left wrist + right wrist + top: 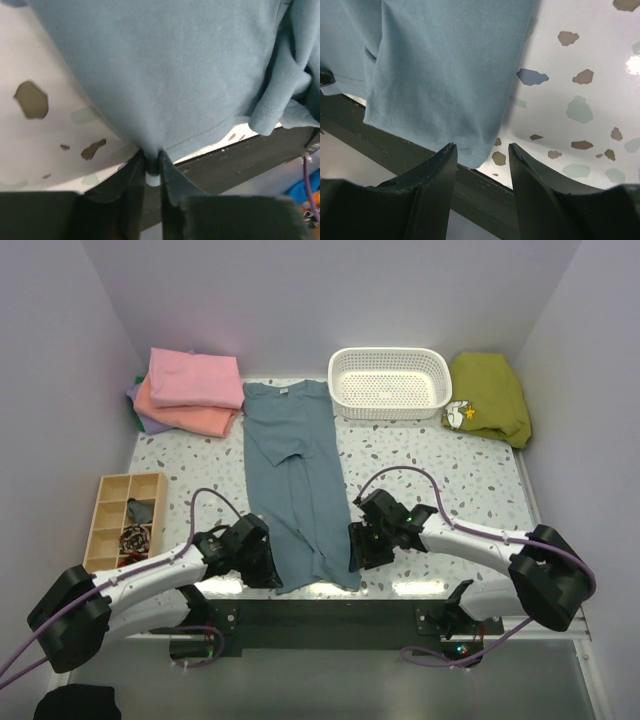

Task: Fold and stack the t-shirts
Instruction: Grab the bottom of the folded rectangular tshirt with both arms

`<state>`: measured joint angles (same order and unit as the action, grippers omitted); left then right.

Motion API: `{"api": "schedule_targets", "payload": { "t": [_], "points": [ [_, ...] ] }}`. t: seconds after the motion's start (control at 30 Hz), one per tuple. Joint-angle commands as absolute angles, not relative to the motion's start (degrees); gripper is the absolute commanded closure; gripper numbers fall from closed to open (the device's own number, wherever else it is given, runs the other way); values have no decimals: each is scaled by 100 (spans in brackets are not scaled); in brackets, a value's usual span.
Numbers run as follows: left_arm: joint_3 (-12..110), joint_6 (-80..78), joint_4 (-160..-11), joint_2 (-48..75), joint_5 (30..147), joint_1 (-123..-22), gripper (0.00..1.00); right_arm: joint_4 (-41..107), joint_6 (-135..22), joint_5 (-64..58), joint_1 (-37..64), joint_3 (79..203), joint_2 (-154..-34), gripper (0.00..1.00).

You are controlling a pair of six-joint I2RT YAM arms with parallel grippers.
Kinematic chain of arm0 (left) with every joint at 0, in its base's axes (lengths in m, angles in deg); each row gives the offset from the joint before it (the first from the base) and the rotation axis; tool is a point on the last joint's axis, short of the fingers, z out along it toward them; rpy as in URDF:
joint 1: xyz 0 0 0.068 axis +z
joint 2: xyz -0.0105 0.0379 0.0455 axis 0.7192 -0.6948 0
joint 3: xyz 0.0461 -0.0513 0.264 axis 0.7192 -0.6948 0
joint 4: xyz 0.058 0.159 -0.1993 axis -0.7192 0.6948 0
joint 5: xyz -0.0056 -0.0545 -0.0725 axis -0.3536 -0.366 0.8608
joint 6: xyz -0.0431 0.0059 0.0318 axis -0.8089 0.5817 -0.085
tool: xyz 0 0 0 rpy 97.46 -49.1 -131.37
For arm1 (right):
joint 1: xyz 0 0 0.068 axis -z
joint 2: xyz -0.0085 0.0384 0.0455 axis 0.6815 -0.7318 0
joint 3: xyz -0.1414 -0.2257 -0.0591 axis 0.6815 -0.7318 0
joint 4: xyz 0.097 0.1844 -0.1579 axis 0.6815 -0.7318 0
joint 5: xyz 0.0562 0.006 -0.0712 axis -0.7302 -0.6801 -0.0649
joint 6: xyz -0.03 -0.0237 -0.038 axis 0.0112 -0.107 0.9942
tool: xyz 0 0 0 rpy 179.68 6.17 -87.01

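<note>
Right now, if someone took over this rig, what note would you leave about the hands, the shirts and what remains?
Left hand: shut on the near left hem corner of the blue-grey shirt.
Right hand: open, fingers either side of the near right hem corner, not yet closed.
Shirts: the blue-grey shirt lies flat lengthwise in the middle, sides folded in, neck label at the far end. The pink shirt, salmon-orange shirt, lavender shirt and green shirt sit stacked at the far left.
Done: four stacked, side folds made.
Left: likely close the right hand, fold hem toward collar, add to the stack.
</note>
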<state>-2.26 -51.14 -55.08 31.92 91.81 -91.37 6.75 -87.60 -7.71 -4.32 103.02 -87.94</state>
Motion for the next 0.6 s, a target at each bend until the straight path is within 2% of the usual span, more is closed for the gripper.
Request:
{"api": "schedule_targets", "payload": {
  "t": [0.0, 0.1, 0.33, 0.57],
  "points": [
    [-278, -5252, -5955, 2935, 9050, -9344, 90, 1161, -8979, -1071, -450, 10220, -8975, 50],
    [-120, -5120, -5579, 3022, 8953, -9389, 100, 1126, -8961, -1115, -450, 10167, -9028, 50],
    [372, -4935, -3787, 3883, 8654, -9389, 100, 863, -8908, -1089, -450, 10000, -8923, 50],
    [460, -4725, -3310, 4034, 8654, -9389, 100, 818, -8908, -1019, -458, 10035, -8949, 51]
  ]
}}
